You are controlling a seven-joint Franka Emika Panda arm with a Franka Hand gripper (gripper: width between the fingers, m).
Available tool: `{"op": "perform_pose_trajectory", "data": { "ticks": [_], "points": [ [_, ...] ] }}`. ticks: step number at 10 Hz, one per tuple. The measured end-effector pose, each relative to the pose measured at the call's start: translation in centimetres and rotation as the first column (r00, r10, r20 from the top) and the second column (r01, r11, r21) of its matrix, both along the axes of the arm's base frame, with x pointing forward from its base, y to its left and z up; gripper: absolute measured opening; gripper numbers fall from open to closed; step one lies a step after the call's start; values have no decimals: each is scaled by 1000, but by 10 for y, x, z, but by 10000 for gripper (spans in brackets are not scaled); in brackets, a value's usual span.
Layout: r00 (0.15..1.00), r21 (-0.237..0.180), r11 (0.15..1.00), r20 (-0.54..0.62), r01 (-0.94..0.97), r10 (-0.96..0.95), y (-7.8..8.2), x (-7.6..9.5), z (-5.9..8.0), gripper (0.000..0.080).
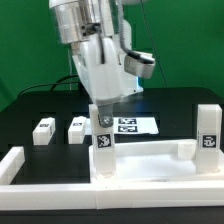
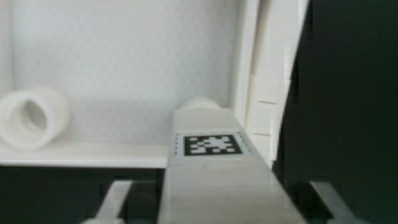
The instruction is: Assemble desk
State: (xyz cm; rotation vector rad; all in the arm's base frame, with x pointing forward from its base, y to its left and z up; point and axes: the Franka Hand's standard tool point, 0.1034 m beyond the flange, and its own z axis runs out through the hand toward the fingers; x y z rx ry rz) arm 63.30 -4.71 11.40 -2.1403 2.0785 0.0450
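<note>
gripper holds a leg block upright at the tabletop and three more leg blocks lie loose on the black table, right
Not quite: only two loose leg blocks lie on the black table, as the exterior view shows. The gripper does hold a leg block upright at the tabletop.

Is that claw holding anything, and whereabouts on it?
Apparently yes: the gripper clasps a white square-section plastic leg block by its upper end, above its black-and-white tag.
</note>
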Motion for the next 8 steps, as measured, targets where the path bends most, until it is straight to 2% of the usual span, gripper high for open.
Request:
{"op": "perform_pose_trajectory", "data": {
  "ticks": [2, 4, 5, 6, 7, 8],
  "points": [
    [997, 9, 997, -11, 82, -82, 2, 1, 0, 290],
    [1000, 2, 1000, -3, -1, 1, 2, 0, -1, 303],
    [992, -3, 992, 2, -127, 127, 2, -2, -1, 498],
    [951, -35, 951, 31, -306, 307, 1, 0, -3, 498],
    [902, -56, 902, 33, -429, 431, 6, -1, -2, 616],
    [873, -64, 873, 37, -484, 487, 12, -1, 0, 639]
  ]
}}
